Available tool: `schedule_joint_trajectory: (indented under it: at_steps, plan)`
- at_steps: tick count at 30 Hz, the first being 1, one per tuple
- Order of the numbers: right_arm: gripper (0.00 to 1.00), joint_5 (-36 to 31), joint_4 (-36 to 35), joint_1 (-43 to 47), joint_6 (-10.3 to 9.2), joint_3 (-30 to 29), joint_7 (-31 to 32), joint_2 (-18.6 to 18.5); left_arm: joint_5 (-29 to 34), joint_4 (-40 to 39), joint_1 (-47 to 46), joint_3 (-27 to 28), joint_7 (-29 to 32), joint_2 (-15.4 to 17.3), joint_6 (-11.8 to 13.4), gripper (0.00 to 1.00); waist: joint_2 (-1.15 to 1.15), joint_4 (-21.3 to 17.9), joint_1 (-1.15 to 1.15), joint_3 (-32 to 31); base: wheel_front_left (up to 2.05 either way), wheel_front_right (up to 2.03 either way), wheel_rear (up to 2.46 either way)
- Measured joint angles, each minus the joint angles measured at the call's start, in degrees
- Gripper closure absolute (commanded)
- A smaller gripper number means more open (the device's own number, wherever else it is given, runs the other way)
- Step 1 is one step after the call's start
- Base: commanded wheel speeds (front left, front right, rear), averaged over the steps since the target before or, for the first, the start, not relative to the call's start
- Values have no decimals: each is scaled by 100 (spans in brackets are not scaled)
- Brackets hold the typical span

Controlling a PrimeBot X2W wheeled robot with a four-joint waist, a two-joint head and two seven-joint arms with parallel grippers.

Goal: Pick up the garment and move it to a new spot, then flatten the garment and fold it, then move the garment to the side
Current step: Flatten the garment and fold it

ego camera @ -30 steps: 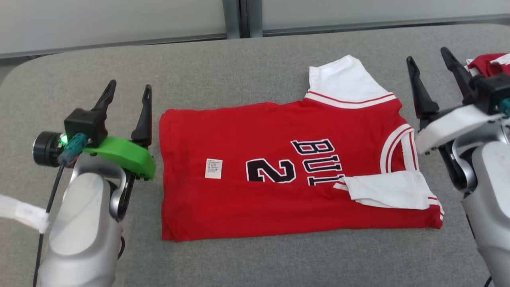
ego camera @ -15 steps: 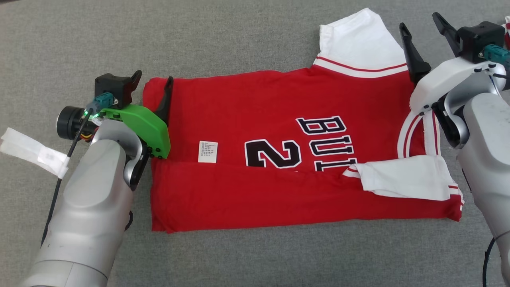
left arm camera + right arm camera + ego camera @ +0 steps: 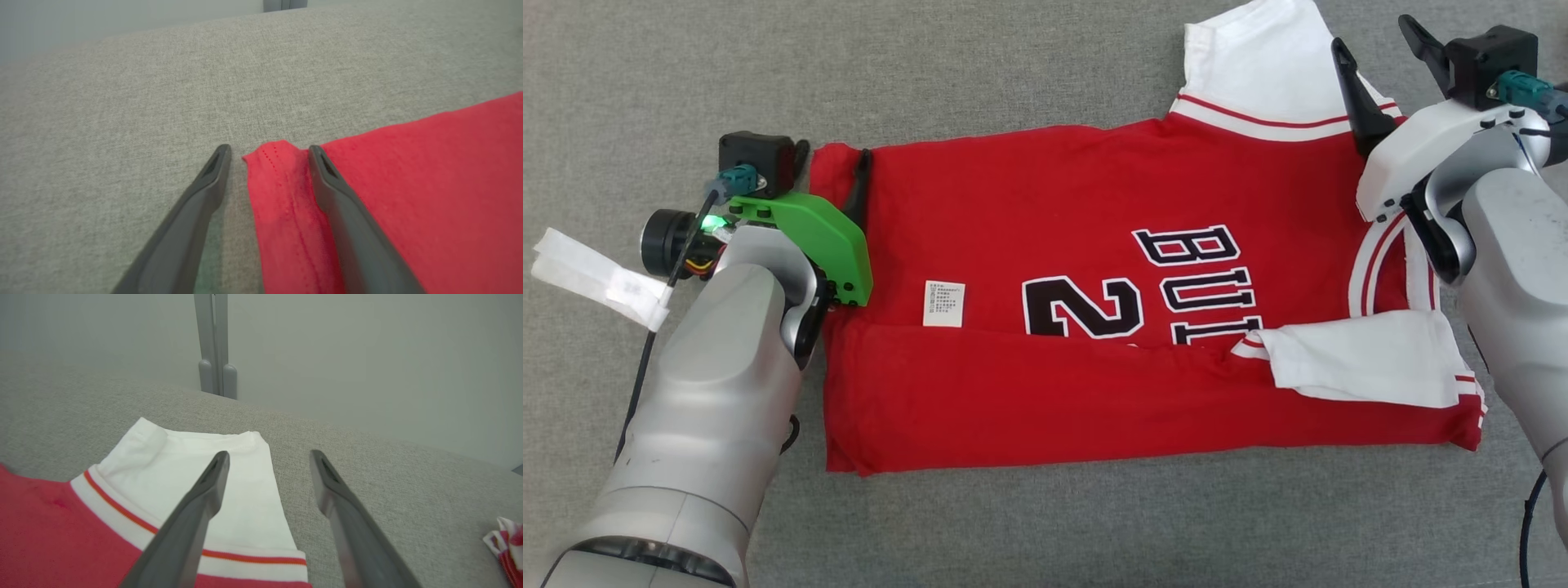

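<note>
The red jersey point(image 3: 1094, 392) is being seen lying flat on the grey table point(image 3: 1013, 73), its near strip folded over and one white sleeve point(image 3: 1364, 367) laid on it. Its far left corner is being straddled by the left gripper point(image 3: 268, 149), jaws held wide apart and clamping nothing, while the right gripper point(image 3: 1372, 33) is being held equally wide and empty over the far white sleeve point(image 3: 163, 457).

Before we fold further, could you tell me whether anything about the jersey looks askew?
Yes: the red jersey is folded unevenly. Its near white sleeve lies folded onto the body, while the far white sleeve juts out unfolded. The hem corner inside the left gripper is humped up.
</note>
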Motion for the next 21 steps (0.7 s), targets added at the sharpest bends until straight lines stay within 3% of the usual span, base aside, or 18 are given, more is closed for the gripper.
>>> schedule_joint_trajectory:
  at_steps: [1, 2, 8, 21]
  plan:
    - [0, 18, 54, -35, 0, 41, -14, -9, -24, 25, -32, -45, -8, -13, 0, 96, 0, 15, 0, 5, 0, 0, 0]
    - [0, 31, 105, -65, 0, 76, -15, -25, -51, 41, -46, -101, -43, -27, 0, 100, 0, 34, 0, 9, 0, 0, 0]
    - [0, 143, 432, -319, 0, 213, 10, -141, -183, -135, -120, -383, -375, -113, -2, 100, 0, 216, 0, 48, 0, 0, 0]
    - [0, 389, 1272, -1299, 0, 573, 744, -556, -347, -1478, -138, -704, -628, -294, -3, 100, 0, 857, 0, 396, 0, 0, 0]
